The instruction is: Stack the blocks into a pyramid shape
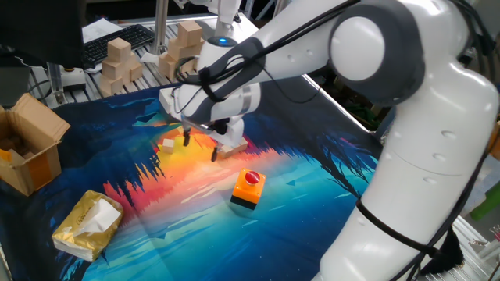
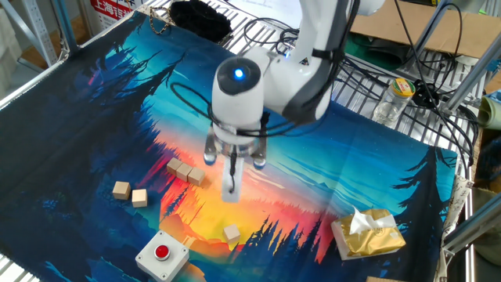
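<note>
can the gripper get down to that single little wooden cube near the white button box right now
Probably yes. The gripper hangs open and empty above the mat, and the lone cube lies just past it with nothing over it; the white button box stands off to one side.

Empty end effector (image 2: 232, 182) hangs beside a three-block row (image 2: 185, 171).

Six tiny light-tan wooden cubes are lying flat near the white button box (image 2: 162, 254): a touching row of three (image 2: 185, 171), a close pair (image 2: 130, 193), and a single cube (image 2: 232, 233).
</note>
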`<state>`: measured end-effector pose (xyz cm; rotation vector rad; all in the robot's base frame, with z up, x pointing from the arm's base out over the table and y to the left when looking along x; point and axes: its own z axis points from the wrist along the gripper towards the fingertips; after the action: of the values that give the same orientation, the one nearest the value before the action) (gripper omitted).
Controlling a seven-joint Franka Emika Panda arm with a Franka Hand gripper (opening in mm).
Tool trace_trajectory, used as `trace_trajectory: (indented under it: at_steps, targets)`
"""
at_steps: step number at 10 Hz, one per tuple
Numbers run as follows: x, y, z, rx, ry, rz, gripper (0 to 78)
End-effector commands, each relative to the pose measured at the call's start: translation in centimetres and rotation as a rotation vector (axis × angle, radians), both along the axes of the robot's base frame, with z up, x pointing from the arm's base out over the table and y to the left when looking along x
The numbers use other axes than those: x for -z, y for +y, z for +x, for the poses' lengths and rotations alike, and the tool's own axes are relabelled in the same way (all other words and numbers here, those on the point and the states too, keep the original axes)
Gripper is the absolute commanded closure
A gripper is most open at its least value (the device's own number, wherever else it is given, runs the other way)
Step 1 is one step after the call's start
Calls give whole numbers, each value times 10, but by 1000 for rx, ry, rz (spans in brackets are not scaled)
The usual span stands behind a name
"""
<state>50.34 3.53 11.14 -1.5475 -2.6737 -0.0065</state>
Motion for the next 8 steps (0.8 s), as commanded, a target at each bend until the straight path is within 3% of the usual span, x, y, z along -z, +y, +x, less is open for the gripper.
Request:
trace_trajectory:
  at_steps: [1,3,8]
  targets:
    - [4,8,13,-42,-7,-7,1]
    - [4,17,27,-72,-6,-18,1]
    - [10,21,41,-133,-7,-24,1]
